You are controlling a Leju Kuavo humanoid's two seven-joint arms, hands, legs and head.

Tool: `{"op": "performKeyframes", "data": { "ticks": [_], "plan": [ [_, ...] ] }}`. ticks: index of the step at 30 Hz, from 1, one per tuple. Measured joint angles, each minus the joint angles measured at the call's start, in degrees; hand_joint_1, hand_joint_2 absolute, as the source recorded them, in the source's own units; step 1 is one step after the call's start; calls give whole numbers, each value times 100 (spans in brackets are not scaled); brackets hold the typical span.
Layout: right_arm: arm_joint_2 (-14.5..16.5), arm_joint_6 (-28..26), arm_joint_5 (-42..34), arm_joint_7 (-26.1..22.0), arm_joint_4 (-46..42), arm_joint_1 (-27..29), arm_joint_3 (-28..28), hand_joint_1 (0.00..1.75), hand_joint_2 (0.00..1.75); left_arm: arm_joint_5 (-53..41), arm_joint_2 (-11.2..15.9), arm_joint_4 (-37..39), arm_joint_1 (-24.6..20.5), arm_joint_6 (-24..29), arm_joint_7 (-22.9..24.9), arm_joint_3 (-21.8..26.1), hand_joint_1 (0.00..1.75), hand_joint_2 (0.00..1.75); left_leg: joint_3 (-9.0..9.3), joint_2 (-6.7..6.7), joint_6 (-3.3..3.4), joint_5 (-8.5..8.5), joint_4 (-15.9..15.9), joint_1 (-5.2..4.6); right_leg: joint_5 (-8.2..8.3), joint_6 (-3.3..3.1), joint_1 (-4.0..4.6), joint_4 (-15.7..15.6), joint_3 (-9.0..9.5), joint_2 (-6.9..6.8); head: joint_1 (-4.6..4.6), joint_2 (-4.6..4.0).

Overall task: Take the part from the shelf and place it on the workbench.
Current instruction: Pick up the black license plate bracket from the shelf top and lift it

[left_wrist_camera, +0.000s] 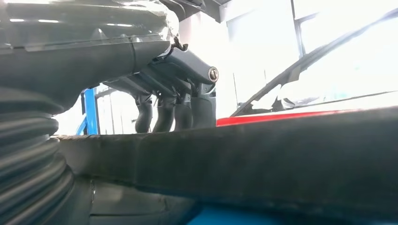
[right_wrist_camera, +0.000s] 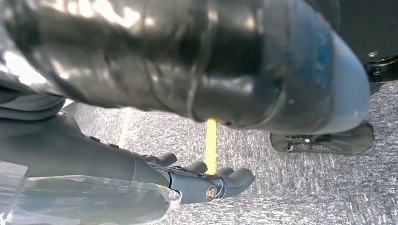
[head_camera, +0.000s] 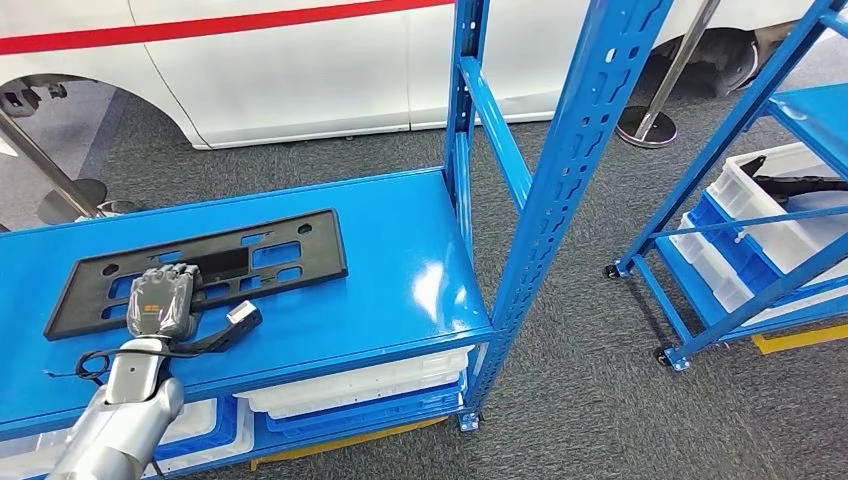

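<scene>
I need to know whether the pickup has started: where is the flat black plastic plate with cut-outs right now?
In the head view the flat black plastic plate lies on the blue shelf surface, on its left half, with the left hand resting on its near edge.

Car workshop, blue steel shelving [head_camera: 560,170], white parts bins [head_camera: 770,215], white car body [head_camera: 300,70], grey carpet floor [head_camera: 580,400]

Left hand [head_camera: 160,300] covers part of the black panel [head_camera: 200,268]; grip can't be told. White car [head_camera: 300,60] cut off at top edge. Bins [head_camera: 360,390] mostly hidden under the shelf [head_camera: 400,240].
</scene>
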Motion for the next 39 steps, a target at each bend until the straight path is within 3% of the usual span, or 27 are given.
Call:
{"op": "performKeyframes", "data": {
  "ticks": [39],
  "plan": [
    [-1, 17, -10, -24, 0, -5, -92, 0, 0, 52, 1, 2, -1, 0, -60, -16, 175, 175, 26, -2, 0, 0, -8, -1, -1, 0, -1, 0, 25, -2, 0, 0]
  ]
}}
